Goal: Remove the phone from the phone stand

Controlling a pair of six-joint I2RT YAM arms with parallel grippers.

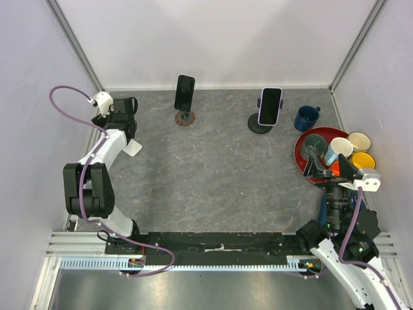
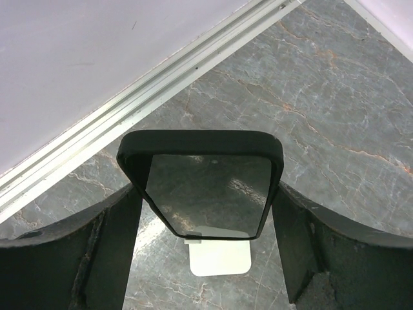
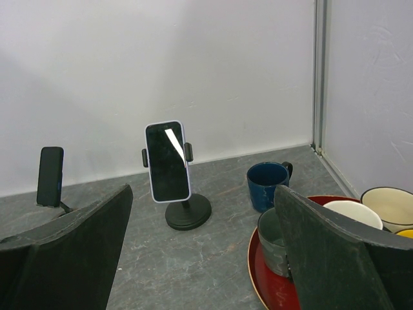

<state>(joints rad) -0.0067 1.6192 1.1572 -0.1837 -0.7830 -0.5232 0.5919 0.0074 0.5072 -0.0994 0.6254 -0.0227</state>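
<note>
L gripper (image 2: pixel 205 191) is closed on the dark-cased phone (image 2: pixel 204 188), with one finger on each long edge. The phone's screen faces the wrist cam, straight above the white stand (image 2: pixel 219 259). Can't tell if the phone is seated in the stand or clear of it. The white stand sits on the grey marble-look table (image 1: pixel 213 187), near the L wall rail (image 2: pixel 129 106).

R gripper (image 3: pixel 203 194) has its jaws wide open and holds nothing. It is far across the table from the white stand, at the near R side.

Other stuff, top view, all well apart from the white stand:
- To its R at the back wall is a black phone (image 1: pixel 185 92) on a brown round-base stand (image 1: pixel 185 119).
- Further R is a lilac-cased phone (image 1: pixel 270 106) on a black stand (image 1: pixel 260 124).
- Further R again is a blue mug (image 1: pixel 307 118).
- Farthest from the white stand is a red tray (image 1: pixel 302 155) with a grey mug (image 1: pixel 315 144), white cup (image 1: pixel 338 149), cream cup (image 1: pixel 359 140) and yellow cup (image 1: pixel 362 160).

Any logos or text on the phones are too small to read.
</note>
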